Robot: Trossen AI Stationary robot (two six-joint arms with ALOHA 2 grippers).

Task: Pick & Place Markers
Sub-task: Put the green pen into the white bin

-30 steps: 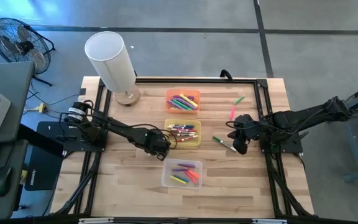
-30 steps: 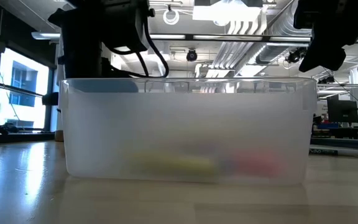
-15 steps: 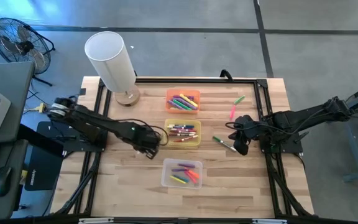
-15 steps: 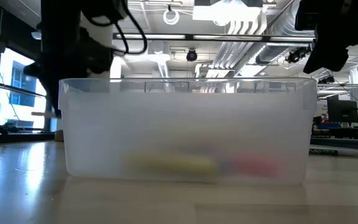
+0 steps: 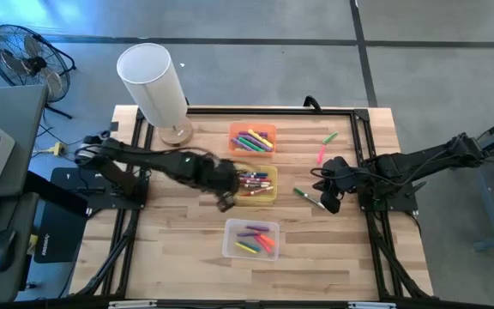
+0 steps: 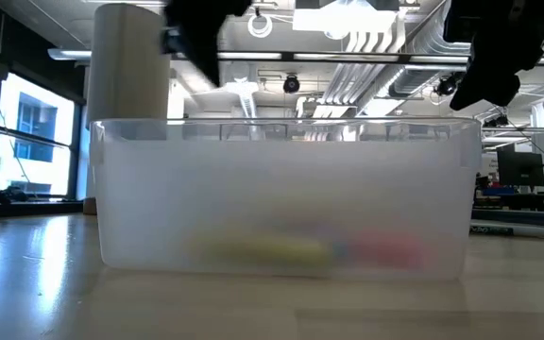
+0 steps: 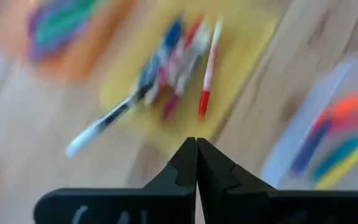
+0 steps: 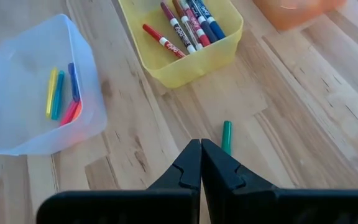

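Observation:
Markers lie sorted in three bins: an orange bin (image 5: pixel 269 129), a yellow bin (image 5: pixel 269 196) and a clear bin (image 5: pixel 228 242). Three loose markers lie flat on the table's right half: a green one (image 5: pixel 329 137), a pink one (image 5: pixel 322 155) and a green-and-white one (image 5: pixel 310 197). My left gripper (image 5: pixel 224 202) is shut and empty, above the yellow bin's left near corner; its wrist view shows the yellow bin's markers (image 7: pixel 179 68) blurred. My right gripper (image 8: pixel 201 146) is shut and empty, just short of the green marker's end (image 8: pixel 226 137).
A tall white cylinder lamp (image 5: pixel 153 81) stands at the table's far left corner. A dark frame (image 5: pixel 350 112) runs around the work area. In the low view the clear bin (image 6: pixel 281 189) fills the foreground. Bare wood lies on the table's near side.
My left gripper first drew back toward the table's left, then swung right again to the yellow bin's left near corner and rose; it went from slightly open to shut. The right arm and all markers kept still.

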